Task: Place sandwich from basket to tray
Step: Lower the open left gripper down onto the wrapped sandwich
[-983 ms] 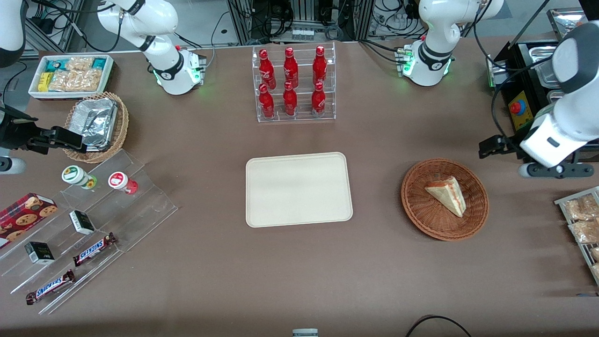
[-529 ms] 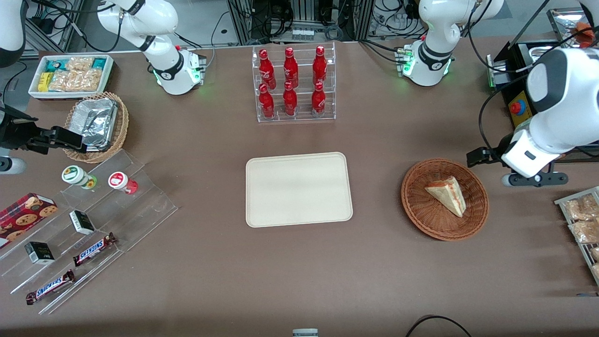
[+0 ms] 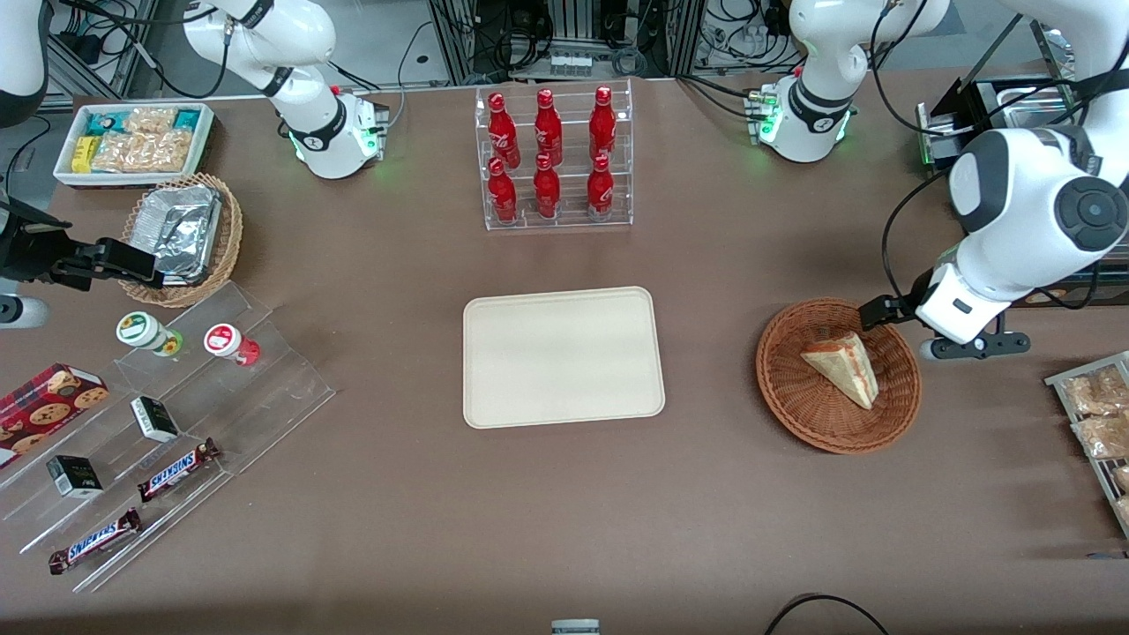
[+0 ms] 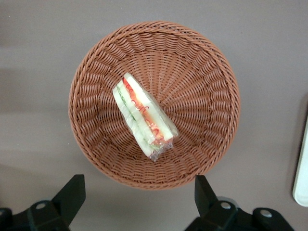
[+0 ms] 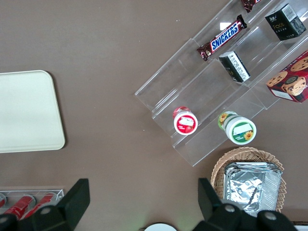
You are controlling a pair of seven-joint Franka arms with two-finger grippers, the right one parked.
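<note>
Legible writing: two chocolate bars (image 3: 176, 469) on the clear stepped display (image 3: 168, 423) read "SNICKERS". The red bottles (image 3: 547, 154) in the clear rack carry white script too small to read. The cookie box (image 3: 48, 401) shows biscuit pictures only.

Task items: the sandwich (image 3: 842, 366) lies on its side in the basket (image 3: 785, 397), toward the working arm's end of the table. The tray (image 3: 563, 356) sits mid-table, well apart from the basket, with the bottle rack at its 12 o'clock.

Gripper: the gripper (image 4: 137, 195) hangs above the basket edge, at the sandwich's 1 o'clock in the front view. Its two dark fingers (image 4: 70, 195) are spread wide apart, with nothing between them and no contact with the sandwich.

View differences: the left wrist view shows the red and green filling layers and a clear wrap on the sandwich (image 4: 143, 115); the front view shows mostly pale bread. That wrist view also catches a sliver of the tray (image 4: 302, 183). Only the front view shows the wire rack of packets (image 3: 1098, 423), cut off at the frame edge. The right wrist view shows the foil containers (image 5: 252, 185) in a tan wicker basket and two lidded cups (image 5: 185, 121), whose label text is unreadable.
</note>
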